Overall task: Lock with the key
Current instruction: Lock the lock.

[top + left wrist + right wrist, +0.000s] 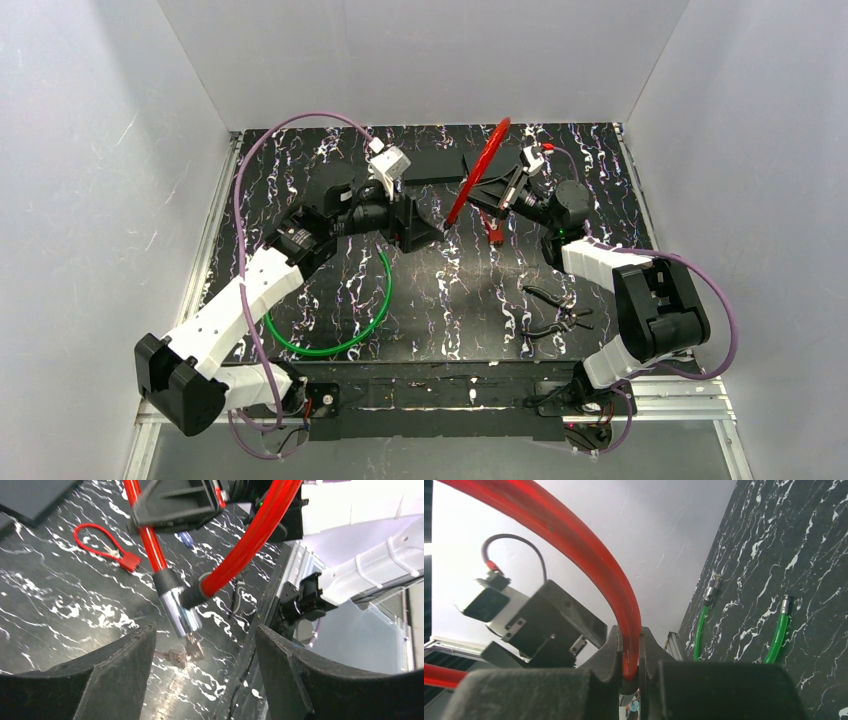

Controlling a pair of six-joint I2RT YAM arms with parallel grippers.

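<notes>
right gripper [630, 666] clamps raised cable [574, 535]; left gripper [202, 636] spread

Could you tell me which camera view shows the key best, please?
The left wrist view: the key sticks out of the silver lock cylinder, close up. In the top view it is too small to make out; the right wrist view shows the red cable but no key.

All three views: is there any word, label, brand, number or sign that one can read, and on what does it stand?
None can be read in any view.
The red cable lock, its chrome lock body and the keys show no legible marking.
The small red tag looks blank; any print on it is too small to tell.
</notes>
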